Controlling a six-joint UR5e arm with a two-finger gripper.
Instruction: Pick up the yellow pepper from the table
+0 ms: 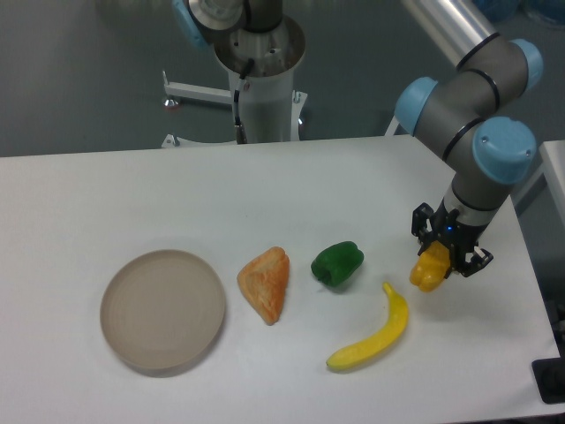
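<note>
The yellow pepper (430, 268) is a small lumpy yellow-orange toy, held between the black fingers of my gripper (441, 258) at the right side of the white table (265, 185). My gripper is shut on it, pointing down. The pepper hangs well above the tabletop, right of the green pepper and over the upper tip of the banana. Its top is hidden by the fingers.
A green pepper (337, 263) lies near the table's middle, an orange wedge (267, 283) to its left, and a tan round plate (162, 309) farther left. A yellow banana (375, 332) lies just below the held pepper. The table's right edge is close by.
</note>
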